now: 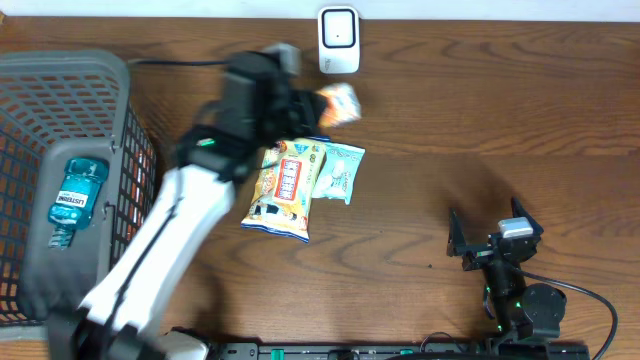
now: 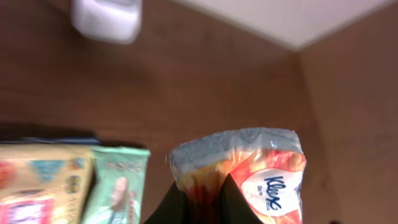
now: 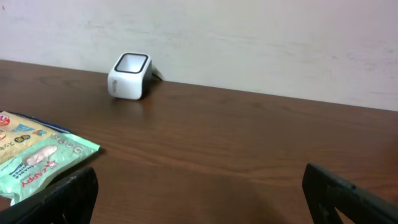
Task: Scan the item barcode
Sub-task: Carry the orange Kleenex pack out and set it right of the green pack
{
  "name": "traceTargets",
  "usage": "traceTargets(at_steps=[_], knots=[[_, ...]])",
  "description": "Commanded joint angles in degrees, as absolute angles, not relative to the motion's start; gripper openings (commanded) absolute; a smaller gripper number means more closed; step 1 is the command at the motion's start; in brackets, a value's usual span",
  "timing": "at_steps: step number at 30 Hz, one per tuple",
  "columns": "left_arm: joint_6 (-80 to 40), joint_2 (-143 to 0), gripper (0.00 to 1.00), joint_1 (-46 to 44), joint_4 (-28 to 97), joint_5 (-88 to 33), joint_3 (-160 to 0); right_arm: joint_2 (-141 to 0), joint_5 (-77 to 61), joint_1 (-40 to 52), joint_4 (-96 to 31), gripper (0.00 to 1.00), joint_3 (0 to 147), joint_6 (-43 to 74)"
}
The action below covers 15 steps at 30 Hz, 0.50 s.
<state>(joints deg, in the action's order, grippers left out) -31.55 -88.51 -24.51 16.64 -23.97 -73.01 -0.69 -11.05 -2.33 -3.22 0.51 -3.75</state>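
Left fingers (image 2: 185,200) are clamped shut on the tissue pack (image 2: 249,168), held above the tabletop (image 1: 450,120) just short of the scanner (image 1: 339,40). Right fingers (image 3: 351,193) gape wide, empty. It looks like the presenting step; next, the pack needs releasing.

1. The table (image 1: 450,110) is brown wood with visible grain, smooth, with a dull sheen.
2. The scanner (image 1: 339,40), on the far side, is smooth white plastic with a glossy dark window.
3. The basket (image 1: 60,65), on the left, is grey matt plastic mesh.
4. The bottle (image 1: 78,193) inside it is clear blue plastic, glossy.
5. The tissue pack (image 2: 261,155) is wrapped in shiny, crinkled plastic film.
6. The snack bag (image 1: 282,190) and green packet (image 1: 338,172) are glossy printed film.
7. The left arm (image 1: 160,240) has a smooth white plastic shell; the right gripper (image 3: 200,177) is matt black plastic.
8. The wall (image 3: 249,37) is matt white, faintly rough.
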Motion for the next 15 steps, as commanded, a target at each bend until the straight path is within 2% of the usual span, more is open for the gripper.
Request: traceTargets(at_steps=[1, 8, 15], knots=[[-30.2, -94.8, 0.07, -29.1, 14.0, -23.3, -73.4, -0.3, -11.0, -2.0, -3.4, 0.99, 0.3, -3.9], [-32.8, -106.3, 0.08, -35.0, 12.3, -23.3, -73.4, -0.3, -11.0, -2.0, -3.4, 0.99, 0.3, -3.9], [-33.3, -111.7, 0.08, -37.6, 13.1, -23.2, -73.4, -0.3, -11.0, -2.0, -3.4, 0.99, 0.3, -3.9]])
